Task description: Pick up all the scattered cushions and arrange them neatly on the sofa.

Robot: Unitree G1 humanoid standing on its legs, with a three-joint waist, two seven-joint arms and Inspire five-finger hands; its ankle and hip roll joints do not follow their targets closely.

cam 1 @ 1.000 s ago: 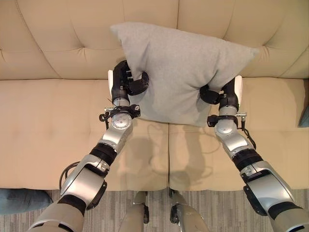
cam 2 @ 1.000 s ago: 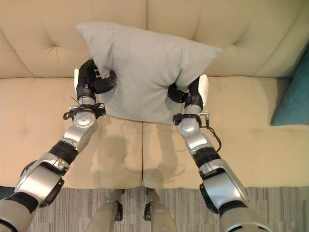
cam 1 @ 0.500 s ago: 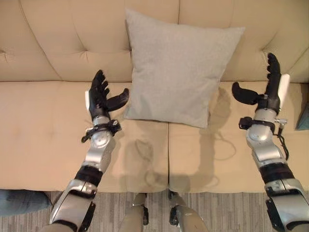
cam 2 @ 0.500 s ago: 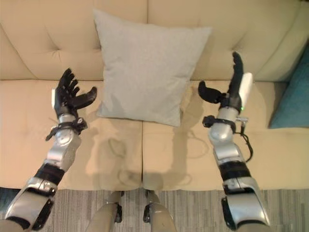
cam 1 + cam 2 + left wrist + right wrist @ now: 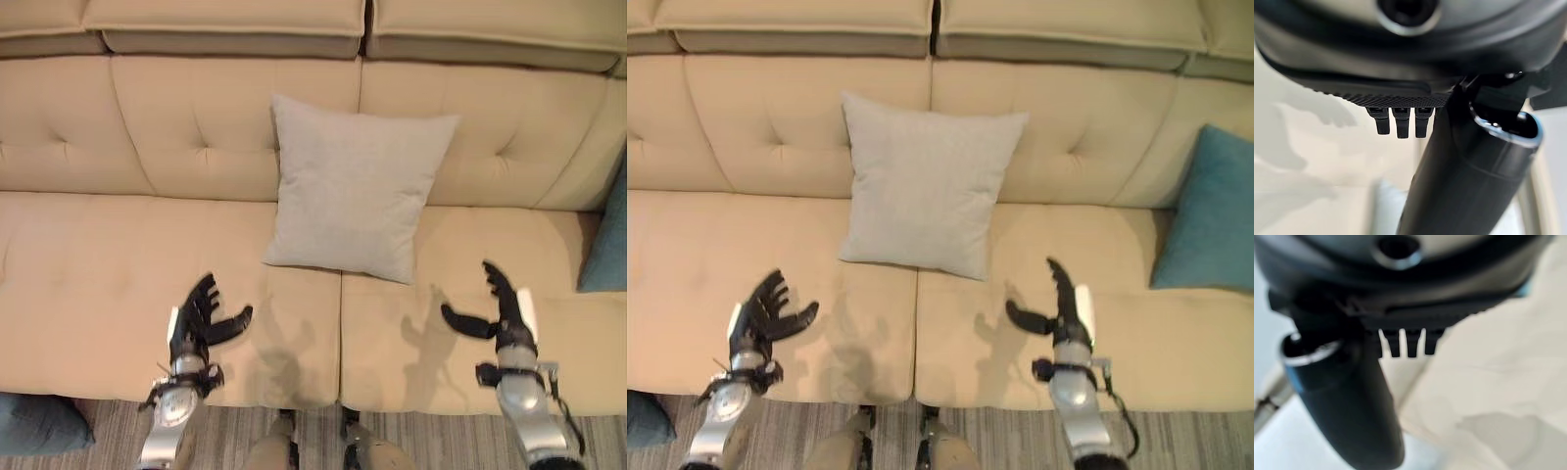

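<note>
left eye view, plain grey square cushion (image 5: 355, 198), upright against beige sofa (image 5: 98, 264) backrest

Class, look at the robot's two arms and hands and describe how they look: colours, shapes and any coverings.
Both arms are silver-grey metal with dark bands near the wrist. The left hand and right hand are dark, each with slim fingers and a separate thumb. A white cover runs along the outer edge of each hand.

A living room: a tufted beige sofa (image 5: 147, 255) with cushions (image 5: 353, 196), standing on a striped grey carpet (image 5: 108, 441).
</note>
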